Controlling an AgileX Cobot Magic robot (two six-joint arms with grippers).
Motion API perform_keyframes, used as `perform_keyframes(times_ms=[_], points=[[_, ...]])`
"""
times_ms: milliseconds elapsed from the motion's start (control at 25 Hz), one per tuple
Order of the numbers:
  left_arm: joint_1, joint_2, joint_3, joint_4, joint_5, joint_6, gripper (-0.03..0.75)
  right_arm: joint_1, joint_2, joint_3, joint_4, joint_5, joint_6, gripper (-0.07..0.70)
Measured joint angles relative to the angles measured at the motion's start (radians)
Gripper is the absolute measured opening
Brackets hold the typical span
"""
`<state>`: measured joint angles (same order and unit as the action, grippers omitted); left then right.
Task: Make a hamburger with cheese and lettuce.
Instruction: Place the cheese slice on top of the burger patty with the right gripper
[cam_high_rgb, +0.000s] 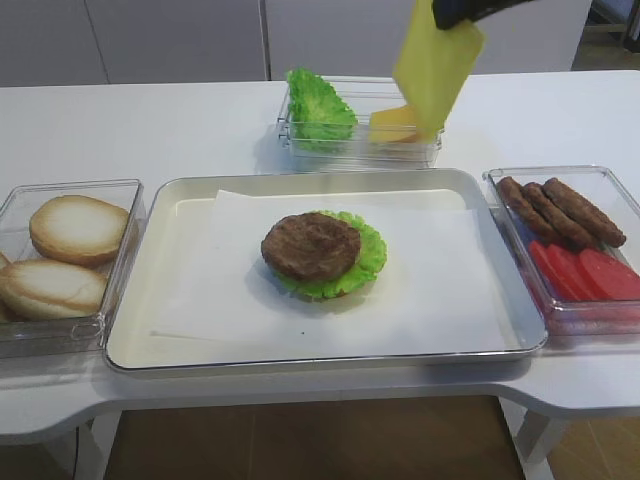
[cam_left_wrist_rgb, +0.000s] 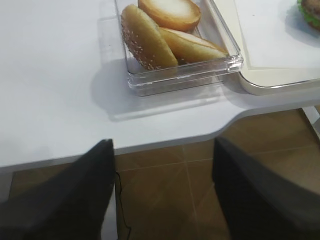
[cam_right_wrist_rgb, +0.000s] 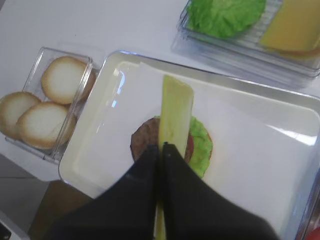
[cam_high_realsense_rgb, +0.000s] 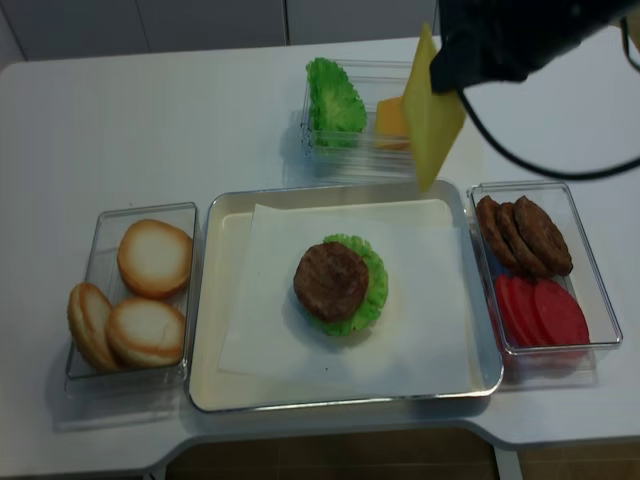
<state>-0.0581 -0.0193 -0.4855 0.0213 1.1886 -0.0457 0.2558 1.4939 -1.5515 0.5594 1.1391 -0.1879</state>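
The hamburger (cam_high_rgb: 312, 245) sits mid-tray: a brown patty (cam_high_realsense_rgb: 331, 279) on a ruffled green lettuce leaf (cam_high_rgb: 367, 260). My right gripper (cam_high_rgb: 455, 18) is shut on one thin yellow cheese slice (cam_high_rgb: 435, 65), which hangs edge-down high above the tray's back right, in front of the back box. In the right wrist view the cheese (cam_right_wrist_rgb: 176, 112) points out from the shut gripper (cam_right_wrist_rgb: 161, 146) over the hamburger (cam_right_wrist_rgb: 145, 142). My left gripper (cam_left_wrist_rgb: 162, 142) stands open and empty off the table's front edge, below the bun box (cam_left_wrist_rgb: 180, 75).
The metal tray (cam_high_rgb: 180, 340) is lined with white paper. A clear box of bun halves (cam_high_rgb: 70, 250) stands left. A back box (cam_high_rgb: 360, 140) holds bunched lettuce and stacked cheese. A right box (cam_high_rgb: 575, 240) holds patties and tomato slices.
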Motion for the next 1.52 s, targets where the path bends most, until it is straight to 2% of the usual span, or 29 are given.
perform_keyframes(times_ms=[120, 240, 400, 600, 760, 1080, 1520], points=[[0.000, 0.000, 0.000, 0.000, 0.000, 0.000, 0.459, 0.032, -0.029, 0.081, 0.000, -0.002, 0.002, 0.001], [0.000, 0.000, 0.000, 0.000, 0.000, 0.000, 0.459, 0.060, -0.054, 0.173, 0.016, -0.040, 0.002, 0.001], [0.000, 0.000, 0.000, 0.000, 0.000, 0.000, 0.459, 0.104, -0.066, 0.282, 0.083, -0.129, -0.013, 0.001], [0.000, 0.000, 0.000, 0.000, 0.000, 0.000, 0.459, 0.141, -0.066, 0.381, 0.236, -0.258, -0.096, 0.001], [0.000, 0.000, 0.000, 0.000, 0.000, 0.000, 0.459, 0.142, -0.051, 0.408, 0.366, -0.316, -0.169, 0.001], [0.000, 0.000, 0.000, 0.000, 0.000, 0.000, 0.459, 0.142, 0.065, 0.411, 0.648, -0.326, -0.335, 0.001], [0.000, 0.000, 0.000, 0.000, 0.000, 0.000, 0.459, 0.142, 0.170, 0.411, 0.719, -0.320, -0.418, 0.001]])
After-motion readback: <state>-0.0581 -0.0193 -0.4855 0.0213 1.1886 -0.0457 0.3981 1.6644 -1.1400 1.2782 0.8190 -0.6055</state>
